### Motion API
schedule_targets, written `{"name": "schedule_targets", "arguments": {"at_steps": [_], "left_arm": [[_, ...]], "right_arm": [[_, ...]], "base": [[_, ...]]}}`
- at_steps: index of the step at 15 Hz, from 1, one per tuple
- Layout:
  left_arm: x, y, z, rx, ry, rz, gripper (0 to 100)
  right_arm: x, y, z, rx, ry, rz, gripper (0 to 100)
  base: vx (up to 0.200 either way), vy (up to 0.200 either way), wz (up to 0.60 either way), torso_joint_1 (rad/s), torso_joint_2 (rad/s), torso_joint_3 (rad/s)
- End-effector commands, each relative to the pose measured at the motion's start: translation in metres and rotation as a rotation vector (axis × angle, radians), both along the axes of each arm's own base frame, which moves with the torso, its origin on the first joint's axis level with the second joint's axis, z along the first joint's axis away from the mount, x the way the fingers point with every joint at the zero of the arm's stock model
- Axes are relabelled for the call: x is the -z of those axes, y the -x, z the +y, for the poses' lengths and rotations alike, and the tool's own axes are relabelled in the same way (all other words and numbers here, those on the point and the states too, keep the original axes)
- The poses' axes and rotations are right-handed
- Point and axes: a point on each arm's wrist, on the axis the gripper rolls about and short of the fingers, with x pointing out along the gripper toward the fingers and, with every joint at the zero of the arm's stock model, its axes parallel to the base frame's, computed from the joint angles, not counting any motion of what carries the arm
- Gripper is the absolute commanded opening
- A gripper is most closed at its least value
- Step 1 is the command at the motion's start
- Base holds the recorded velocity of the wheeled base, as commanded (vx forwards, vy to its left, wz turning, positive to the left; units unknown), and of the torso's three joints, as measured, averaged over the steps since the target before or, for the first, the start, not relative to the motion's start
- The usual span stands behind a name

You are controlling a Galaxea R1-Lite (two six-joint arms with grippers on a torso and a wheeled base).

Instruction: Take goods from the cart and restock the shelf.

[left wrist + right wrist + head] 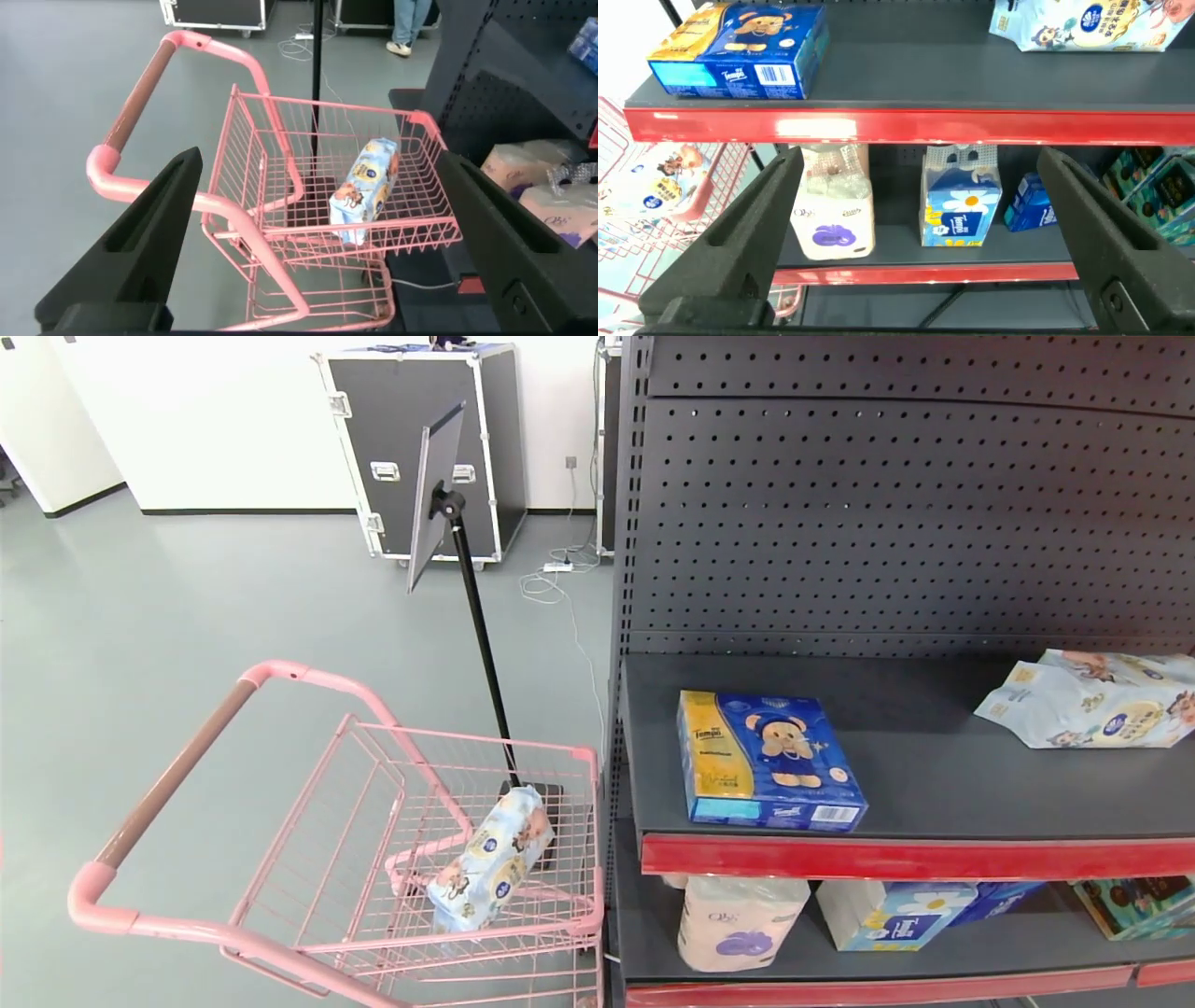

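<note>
A pale blue pack (490, 859) is seen lying in the pink cart (121, 919) at the head view's lower left, beside the shelf (934, 775) (a blue tissue box (770, 761) lies on it). The left gripper (320, 157) and right gripper (920, 154) are spread wide, nothing gripped.

A pack (490, 859) lies in the cart (467, 739), left of the shelf (934, 765).

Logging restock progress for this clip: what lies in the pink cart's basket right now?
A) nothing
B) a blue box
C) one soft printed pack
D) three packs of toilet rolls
C: a single soft pack lies in the basket of the cart, while the blue box sits on the shelf.
</note>
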Motion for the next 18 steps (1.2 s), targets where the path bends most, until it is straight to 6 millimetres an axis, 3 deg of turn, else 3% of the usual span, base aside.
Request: {"name": "schedule_targets", "arguments": {"at_steps": [1,8,18], "left_arm": [[0.0000,0.0000,0.0000,0.000,0.001,0.000,100],[0.0000,0.0000,0.0000,0.000,-0.001,0.000,100],[0.0000,0.0000,0.0000,0.000,-0.001,0.000,100]], "right_arm": [[0.0000,-0.0001,0.0000,0.001,0.000,0.001,100],[0.0000,-0.0001,0.0000,0.001,-0.005,0.000,100],[0.0000,-0.0001,0.0000,0.002,-0.008,0.000,100]], "base": [[0.000,0.000,0.00,0.000,0.00,0.000],[0.000,0.000,0.00,-0.012,0.02,0.014],[0.000,0.000,0.00,-0.132,0.32,0.179]]}}
